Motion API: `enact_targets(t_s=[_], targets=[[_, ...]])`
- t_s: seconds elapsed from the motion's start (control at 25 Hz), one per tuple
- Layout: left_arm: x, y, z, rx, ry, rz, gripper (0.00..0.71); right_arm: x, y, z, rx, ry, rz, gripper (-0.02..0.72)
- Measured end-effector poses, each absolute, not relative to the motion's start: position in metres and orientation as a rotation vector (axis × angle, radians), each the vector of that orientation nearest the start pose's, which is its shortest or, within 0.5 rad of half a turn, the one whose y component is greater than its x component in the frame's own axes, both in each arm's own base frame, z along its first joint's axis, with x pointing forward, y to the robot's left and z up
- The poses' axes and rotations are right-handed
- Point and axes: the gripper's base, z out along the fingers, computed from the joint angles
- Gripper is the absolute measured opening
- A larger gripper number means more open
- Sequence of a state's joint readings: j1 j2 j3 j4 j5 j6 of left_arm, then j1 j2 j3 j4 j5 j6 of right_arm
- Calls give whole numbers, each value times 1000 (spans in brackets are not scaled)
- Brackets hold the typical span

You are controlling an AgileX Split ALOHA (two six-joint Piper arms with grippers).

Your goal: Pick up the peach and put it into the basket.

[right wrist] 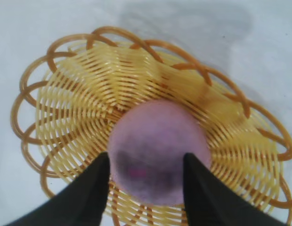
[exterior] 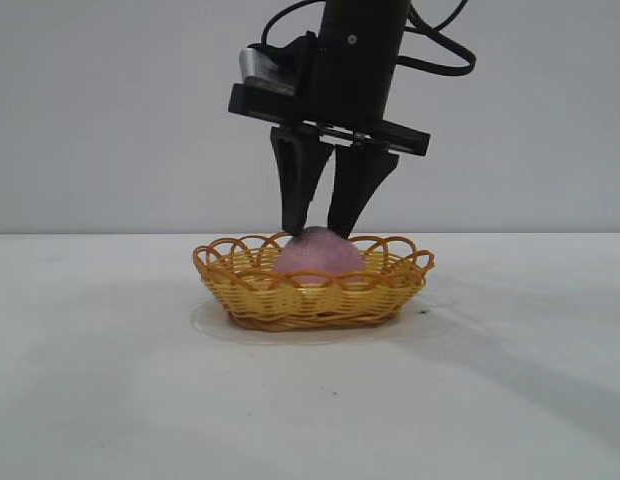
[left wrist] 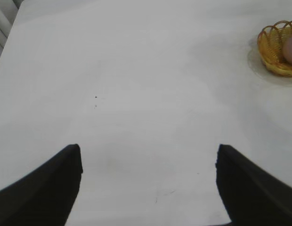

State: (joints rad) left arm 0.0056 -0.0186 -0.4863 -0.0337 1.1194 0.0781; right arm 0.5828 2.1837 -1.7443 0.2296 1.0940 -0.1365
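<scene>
The pink-mauve peach (exterior: 315, 258) lies in the middle of the yellow woven basket (exterior: 252, 292) on the white table. My right gripper (exterior: 317, 230) points straight down over it, open, with its fingertips at the top of the peach and a gap between them. In the right wrist view the peach (right wrist: 158, 136) rests on the basket's weave (right wrist: 85, 99) between and below the two spread black fingers (right wrist: 96, 188). My left gripper (left wrist: 148, 148) is open over bare table, far from the basket (left wrist: 273, 47), which sits at the edge of its view with the peach (left wrist: 291, 49) inside.
The white table (exterior: 110, 380) spreads on all sides of the basket. A plain pale wall stands behind it. The left arm does not show in the exterior view.
</scene>
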Motion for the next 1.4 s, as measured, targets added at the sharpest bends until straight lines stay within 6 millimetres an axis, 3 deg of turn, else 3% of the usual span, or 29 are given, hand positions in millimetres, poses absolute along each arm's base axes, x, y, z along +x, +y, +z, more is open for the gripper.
enact_targets(t_s=[0.12,0.24,0.36,0.4,0.52,0.68,0.92,1.2,1.4], targets=[[-9,-3,269,79,2096,10,519,365,262,177,-945,2896,342,404],[-9,-3,269,79,2096,10,519,367,258,178,-971,2882,279,400],[-9,-3,269,79,2096,10,519,369,253,188,-984,2847,223,400],[-9,-3,269,79,2096,10,519,370,251,193,-975,2834,221,442],[-9,-3,269,79,2096,10,519,380,236,207,-908,2814,225,426],[-9,-3,269,79,2096,10,519,397,198,217,-775,2848,211,426],[-9,-3,269,79,2096,10,519,420,124,219,-547,2949,162,426],[-9,-3,269,79,2096,10,519,433,51,221,-312,2988,112,426],[-9,-3,269,79,2096,10,519,433,11,225,-175,3010,104,426]])
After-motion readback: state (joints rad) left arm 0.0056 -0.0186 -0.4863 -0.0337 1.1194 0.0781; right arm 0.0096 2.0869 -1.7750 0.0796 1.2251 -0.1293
